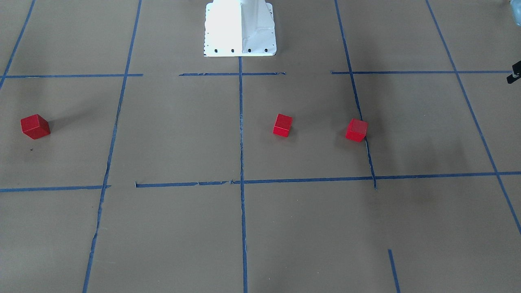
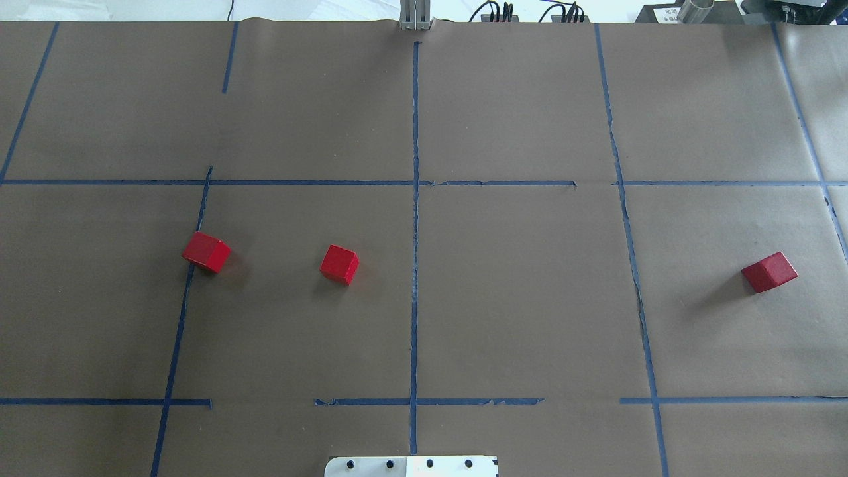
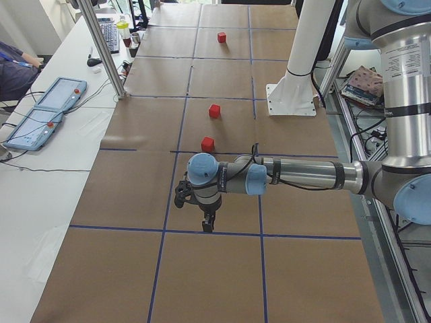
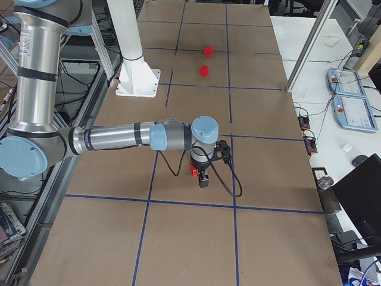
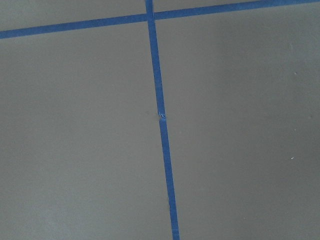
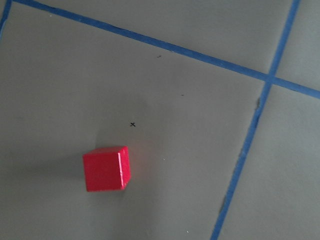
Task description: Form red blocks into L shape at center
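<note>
Three red blocks lie apart on the brown paper. In the overhead view one [image 2: 206, 251] sits on a tape line at the left, one [image 2: 339, 264] is left of centre, and one [image 2: 769, 271] is far right. The front view shows them too [image 1: 356, 130] [image 1: 283, 125] [image 1: 35, 126]. My left gripper [image 3: 207, 225] hovers about one grid cell beyond the left block [image 3: 207, 143]. My right gripper [image 4: 203, 180] hovers by the far right block [image 4: 194, 171], which the right wrist view shows below [image 6: 106, 169]. I cannot tell whether either gripper is open or shut.
Blue tape lines [image 2: 415, 218] divide the paper into grid cells. A white post with a foot plate stands at the table's robot side. An aluminium post [image 3: 101, 47] and teach pendants [image 3: 47, 111] are on the operators' side.
</note>
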